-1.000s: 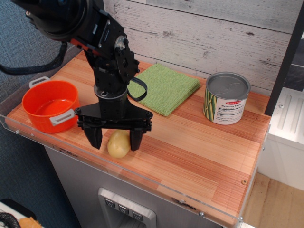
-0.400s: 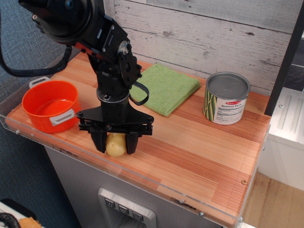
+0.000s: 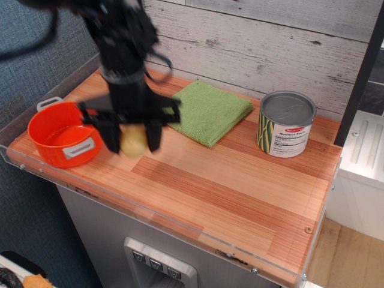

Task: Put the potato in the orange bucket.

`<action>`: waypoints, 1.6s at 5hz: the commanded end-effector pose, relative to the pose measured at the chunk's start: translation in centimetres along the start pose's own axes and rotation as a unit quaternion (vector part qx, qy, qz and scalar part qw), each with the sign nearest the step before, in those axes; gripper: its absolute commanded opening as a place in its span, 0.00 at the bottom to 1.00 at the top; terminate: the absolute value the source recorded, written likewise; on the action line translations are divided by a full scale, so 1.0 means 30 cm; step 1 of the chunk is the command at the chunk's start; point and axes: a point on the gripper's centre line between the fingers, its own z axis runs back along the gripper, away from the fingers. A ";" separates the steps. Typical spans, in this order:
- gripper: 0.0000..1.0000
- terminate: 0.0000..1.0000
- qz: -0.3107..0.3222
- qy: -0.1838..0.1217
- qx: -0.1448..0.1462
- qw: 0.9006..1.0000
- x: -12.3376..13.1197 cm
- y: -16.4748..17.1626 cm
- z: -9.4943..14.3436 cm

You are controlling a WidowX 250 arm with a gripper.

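Jaws clamped on potato point(image 3: 134, 141), gripper point(image 3: 132, 139) pointing down, raised beside orange bucket point(image 3: 62, 133), arm blurred

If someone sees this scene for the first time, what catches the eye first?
First the black gripper, blurred, holding the pale potato between its fingers at the left of the wooden table. Beside it, at the left edge, sits the bright orange bucket. A green cloth and a silver can lie behind, near the wall.
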 end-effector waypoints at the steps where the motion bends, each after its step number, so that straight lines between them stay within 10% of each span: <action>1: 0.00 0.00 0.122 -0.022 0.003 0.992 0.132 0.188 0.074; 5: 0.00 0.00 0.178 0.014 0.039 0.983 0.177 0.328 -0.101; 6: 1.00 0.00 0.173 0.019 0.043 0.984 0.170 0.324 -0.120; 8: 1.00 0.00 0.178 0.020 0.045 0.983 0.171 0.332 -0.086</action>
